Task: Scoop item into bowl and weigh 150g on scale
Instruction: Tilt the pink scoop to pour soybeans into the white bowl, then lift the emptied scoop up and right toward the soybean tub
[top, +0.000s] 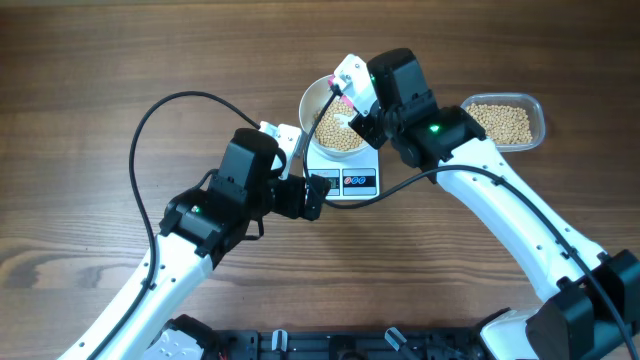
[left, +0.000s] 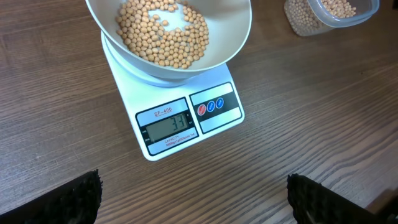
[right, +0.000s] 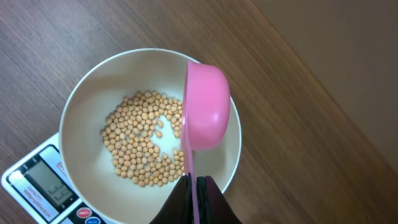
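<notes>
Scoop (right: 206, 106), pink, sits clenched in my right hand (right: 194, 202), its cup over the white bowl (right: 74, 112). The beans (right: 140, 146) lie in that bowl on the scale (left: 186, 99). My left hand (left: 193, 196) hangs released before the scale. Beyond, a clear tub (top: 538, 112) stands on the bench (top: 100, 60).

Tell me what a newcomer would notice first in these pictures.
A bright pink scoop, clamped in the right gripper, is tipped over the white bowl at table centre. Pale beans lie in the bowl, which sits on a small white scale. A clear tub holds more beans nearby.
</notes>
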